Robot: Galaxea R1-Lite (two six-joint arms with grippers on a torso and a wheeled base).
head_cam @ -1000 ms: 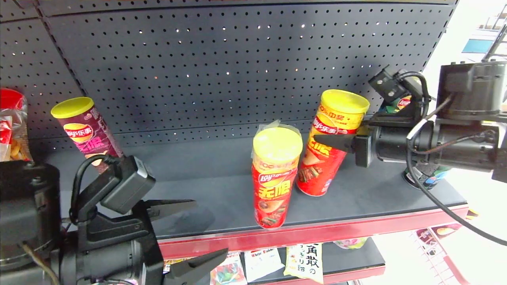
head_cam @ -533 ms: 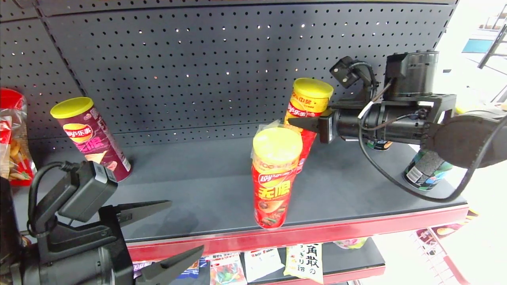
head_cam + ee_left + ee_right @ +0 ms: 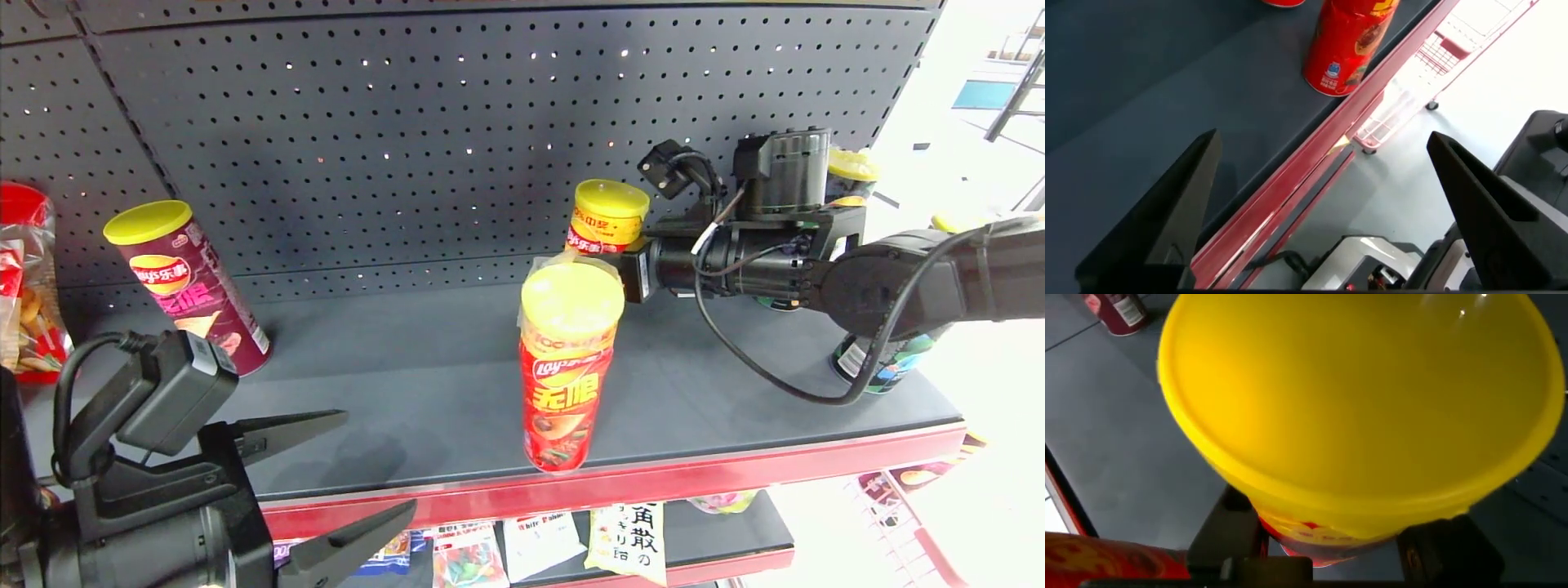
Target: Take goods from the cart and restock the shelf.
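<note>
The right gripper (image 3: 618, 260) clamps an upright yellow-lidded chip can (image 3: 608, 214) just behind the front can (image 3: 569, 367), toward the back of the shelf (image 3: 424, 384); the left gripper (image 3: 375, 465) hangs open, empty.

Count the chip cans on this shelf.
5. Purple can at left; red can at front edge; held can in the right gripper behind it; green can and rear can far right, partly behind the arm. More may be hidden.

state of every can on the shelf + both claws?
front can: upright, lidded, at shelf edge.
held can: lidded, in right claw, base hidden.
purple can: standing, lidded.
green can: standing, partly hidden.
left claw: open, empty.
right claw: shut on held can.
</note>
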